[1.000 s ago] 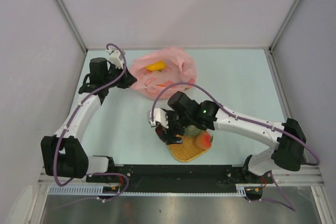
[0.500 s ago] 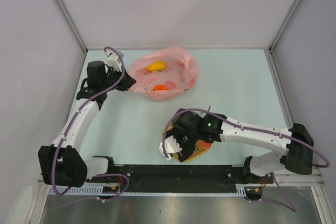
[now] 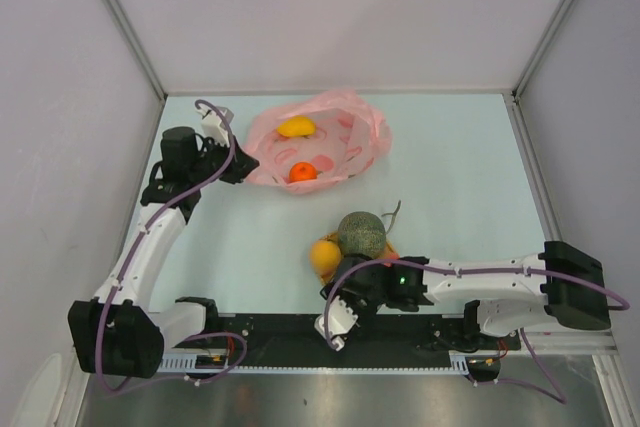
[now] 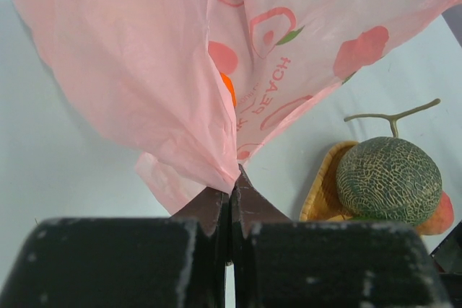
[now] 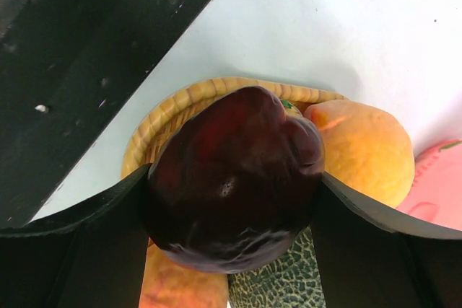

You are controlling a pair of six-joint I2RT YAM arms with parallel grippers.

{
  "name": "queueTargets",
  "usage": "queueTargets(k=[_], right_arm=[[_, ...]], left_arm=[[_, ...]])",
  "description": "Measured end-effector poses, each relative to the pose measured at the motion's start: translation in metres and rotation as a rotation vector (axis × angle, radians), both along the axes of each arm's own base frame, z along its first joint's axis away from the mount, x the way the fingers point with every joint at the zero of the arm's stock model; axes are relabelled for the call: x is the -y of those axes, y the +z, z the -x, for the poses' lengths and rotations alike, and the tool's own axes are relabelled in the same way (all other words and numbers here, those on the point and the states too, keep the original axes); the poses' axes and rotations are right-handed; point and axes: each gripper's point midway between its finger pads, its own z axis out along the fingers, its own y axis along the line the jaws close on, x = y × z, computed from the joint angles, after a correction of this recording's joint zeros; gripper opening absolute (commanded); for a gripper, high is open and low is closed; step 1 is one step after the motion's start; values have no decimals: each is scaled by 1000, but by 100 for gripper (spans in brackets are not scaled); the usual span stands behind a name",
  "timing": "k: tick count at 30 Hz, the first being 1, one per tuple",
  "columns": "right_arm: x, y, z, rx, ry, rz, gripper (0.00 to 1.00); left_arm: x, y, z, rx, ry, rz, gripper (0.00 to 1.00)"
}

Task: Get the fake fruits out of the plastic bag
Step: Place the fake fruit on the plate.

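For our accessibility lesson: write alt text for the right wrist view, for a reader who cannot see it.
A dark red apple fills the centre, gripped between two black fingers. Behind it lie a woven basket, an orange-yellow fruit and a netted green melon.

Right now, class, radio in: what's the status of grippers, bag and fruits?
Status: left gripper shut on bag edge; right gripper grips apple by basket. In bag: orange, yellow fruit. Nothing blocking.
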Motion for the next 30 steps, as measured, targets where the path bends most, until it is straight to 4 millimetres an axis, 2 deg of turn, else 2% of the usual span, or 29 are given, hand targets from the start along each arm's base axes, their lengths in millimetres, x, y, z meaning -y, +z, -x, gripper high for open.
queueTargets(k=[3,4,5,7,8,22,30], right_arm=[[0,-5,-1,47,6,-7,42],[1,-5,-2,57,5,-7,47],[0,-5,-2,65,4,-11,62],[-1,-4,-4,83,-1,-20,75],[-2,-3,-5,91,-5,-28,99],[-7,22,-9,138,-27,-111,100],[-4,25,-7,130,-33,-117,100]], left_arm=[[1,-3,3,-6,-5,2,0],[1,-3,3,-7,-6,3,0],[1,-3,3,-7,-7,4,0],[2,-3,4,-9,-11,7,0],[2,-3,4,-9,-12,8,0],[2,-3,5,-6,-12,8,0],[2,-6,5,-8,-13,8,0]])
